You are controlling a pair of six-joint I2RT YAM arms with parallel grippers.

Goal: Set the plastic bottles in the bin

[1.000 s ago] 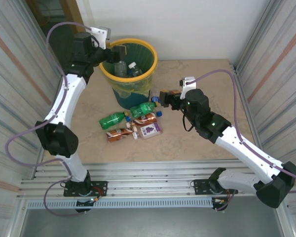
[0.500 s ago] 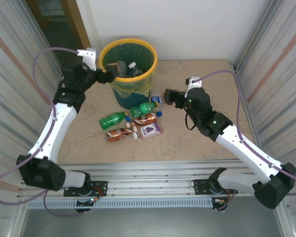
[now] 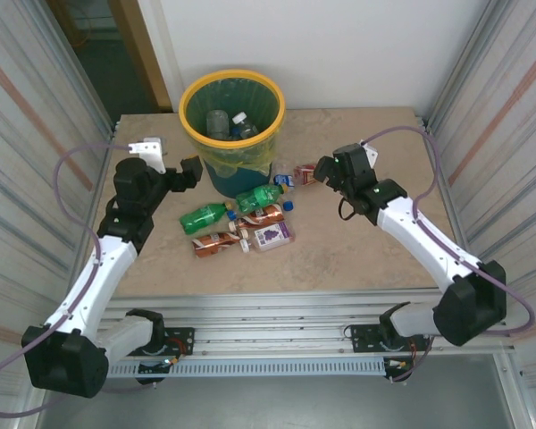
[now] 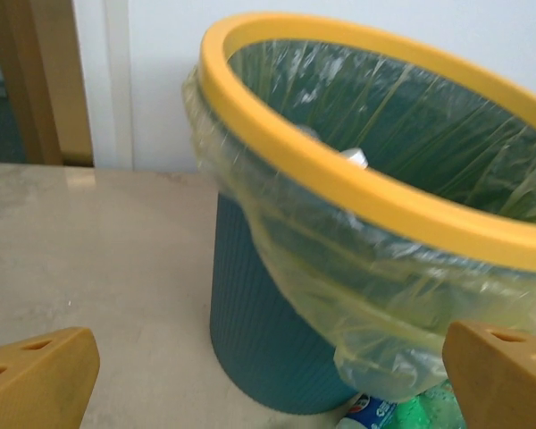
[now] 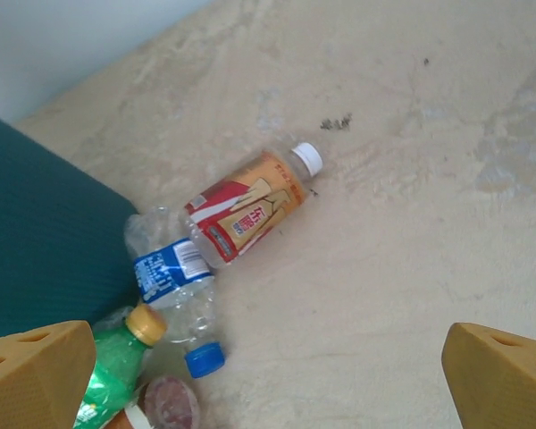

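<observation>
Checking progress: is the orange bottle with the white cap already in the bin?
No, the orange bottle lies on the table outside the bin.

bin (image 3: 232, 77): upright, yellow-rimmed, some bottles inside | plastic bottles (image 3: 205, 215): lying beside its base

A robot test cell, this: two arms (image 3: 98, 277) bolted to a near aluminium rail (image 3: 268, 335), corrugated metal walls (image 3: 36, 107) left and right.

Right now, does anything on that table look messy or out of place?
Yes: several crushed plastic bottles lie on their sides on the beige table beside the round yellow-rimmed teal bin, and its translucent yellow-green bag liner sags loosely down the outside.
</observation>
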